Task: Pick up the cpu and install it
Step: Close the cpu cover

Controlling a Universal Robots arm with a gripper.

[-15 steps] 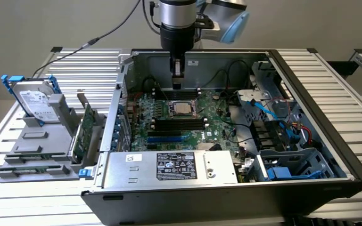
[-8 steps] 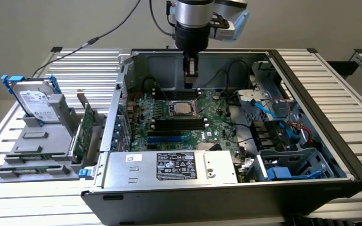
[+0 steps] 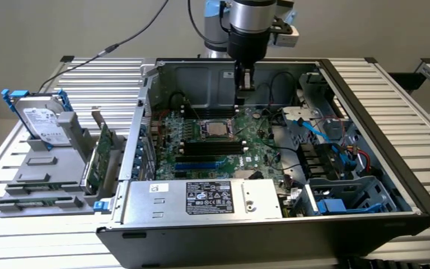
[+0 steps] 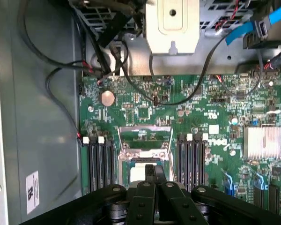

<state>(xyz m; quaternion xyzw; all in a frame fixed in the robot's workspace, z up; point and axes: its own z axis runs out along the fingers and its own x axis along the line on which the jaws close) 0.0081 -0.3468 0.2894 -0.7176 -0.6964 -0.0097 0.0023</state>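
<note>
See the cpu [image 3: 216,128] lying flat in the socket [image 3: 203,128] of the motherboard [image 3: 254,157], inside the open case [image 3: 200,84], silver top up. Read the tool [image 3: 238,104] as clenched: fingers pressed together into one thin dark blade, nothing gripped between them. Place the tool over the board, pointing down, tip apart from the cpu, offset toward the case's back wall and slightly to the exterior view's right of the chip. Cannot tell the height gap.

From the wrist view, catch the socket just beyond the tool, fingers [image 4: 150,174] covering part of the cpu [image 4: 136,176], with pale metal visible beside them. Note a metal frame [image 4: 145,133] just beside the chip and black memory slots [image 4: 99,159] flanking the socket on both sides.

Spot the hard drive [image 3: 42,119] in its blue frame, upright on a grey fixture [image 3: 47,174] on the desk [image 3: 394,95], to the exterior view's left of the case and well apart from the tool. Spot also the green circuit card [image 3: 98,159] standing on edge in the fixture, on its side nearest the case.
</note>
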